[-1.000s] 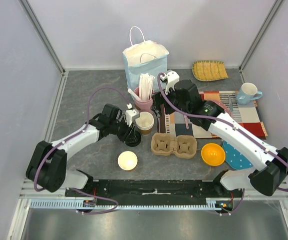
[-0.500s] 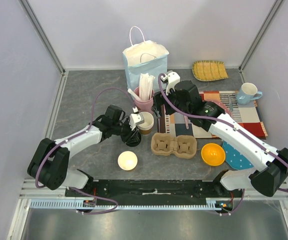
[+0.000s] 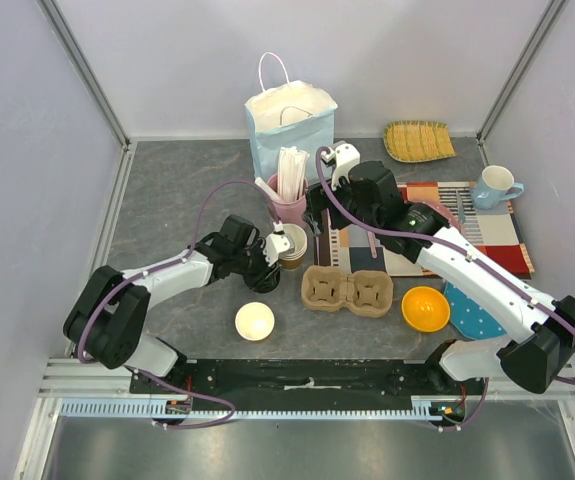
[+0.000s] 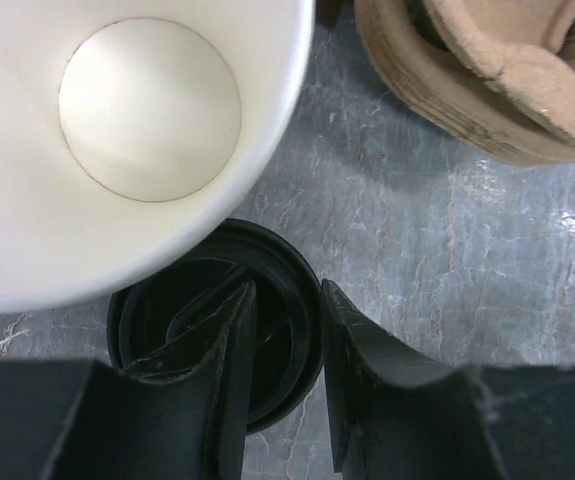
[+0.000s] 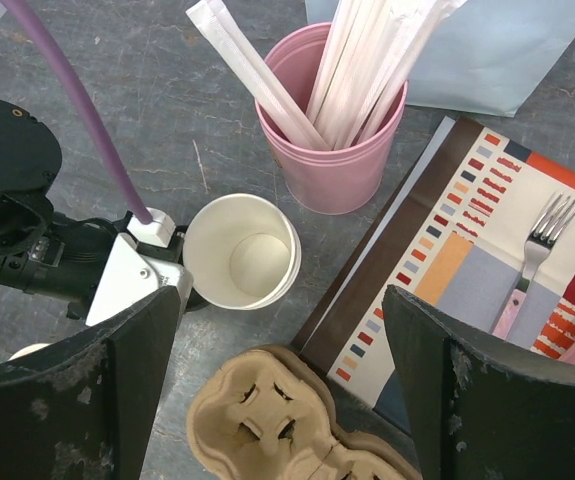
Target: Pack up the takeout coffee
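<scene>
The left fingers are closing astride the rim of the black lid, which lies near the middle of the desk just beside the open, lidless cup. The right fingers hang spread wide above that cup, holding nothing.

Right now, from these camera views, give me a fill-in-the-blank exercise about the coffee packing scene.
1. The paper cup stands open, with no ___ on it.
2. The left hand has its fingers astride the rim of the ___ lid.
3. The straw cup is coloured ___.
4. On the striped placemat lies a pink-handled ___.
Missing words: lid, black, pink, fork.
</scene>
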